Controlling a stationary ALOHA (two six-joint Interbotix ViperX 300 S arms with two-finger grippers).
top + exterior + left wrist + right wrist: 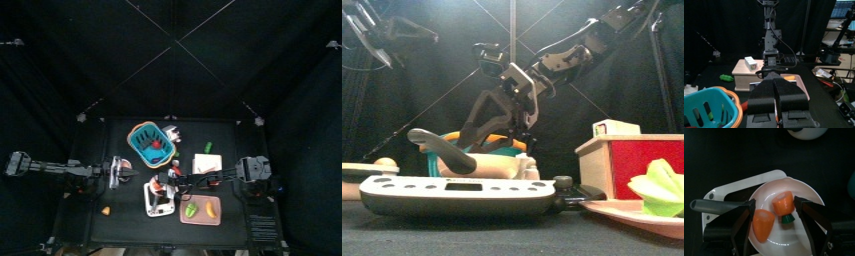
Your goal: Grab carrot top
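The carrot top point(784, 205), an orange stub with a small green stem, lies in a white bowl point(807, 195) on a white kitchen scale point(724, 193). A second carrot piece point(763, 224) lies beside it. My right gripper point(775, 203) hangs open just above the bowl, one jaw on either side of the carrot pieces and touching neither. In the top view the right gripper point(167, 183) has reached across to the scale point(160, 203). My left gripper point(774, 76) is shut and empty, beside the blue basket point(704, 105).
The blue basket point(151, 142) stands behind the scale. A box point(205, 163) stands to the right, and a pink plate point(201, 217) with green food lies at the front right. A small orange piece point(104, 210) lies at the front left.
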